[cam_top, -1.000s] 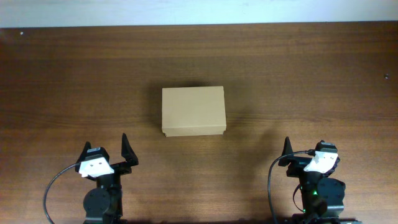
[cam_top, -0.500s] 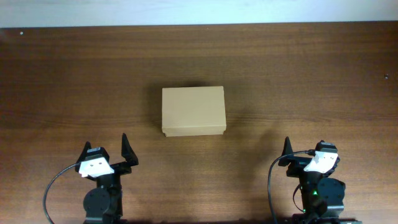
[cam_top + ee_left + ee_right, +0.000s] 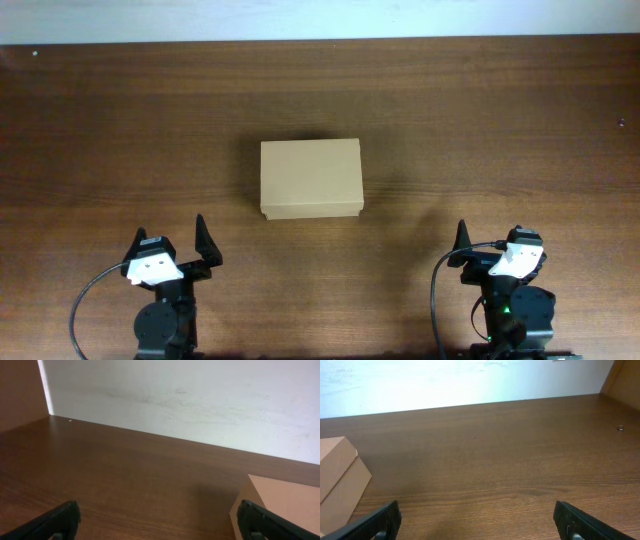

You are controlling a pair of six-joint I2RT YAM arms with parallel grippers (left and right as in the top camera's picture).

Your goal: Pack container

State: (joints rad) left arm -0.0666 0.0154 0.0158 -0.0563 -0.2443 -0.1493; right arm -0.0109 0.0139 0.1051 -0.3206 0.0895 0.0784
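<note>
The container (image 3: 310, 179) is a plain tan cardboard box, closed, at the middle of the brown table. Its left corner shows at the right edge of the left wrist view (image 3: 287, 500), and its right side shows at the left edge of the right wrist view (image 3: 337, 477). My left gripper (image 3: 176, 247) sits near the front edge, left of and nearer than the box, open and empty (image 3: 159, 512). My right gripper (image 3: 492, 245) sits near the front edge to the right, open and empty (image 3: 477, 512). Neither gripper touches the box.
A white wall (image 3: 200, 395) runs along the table's far edge. A small dark speck (image 3: 620, 428) lies on the wood at the far right, also in the overhead view (image 3: 622, 124). Bare wood (image 3: 120, 130) surrounds the box.
</note>
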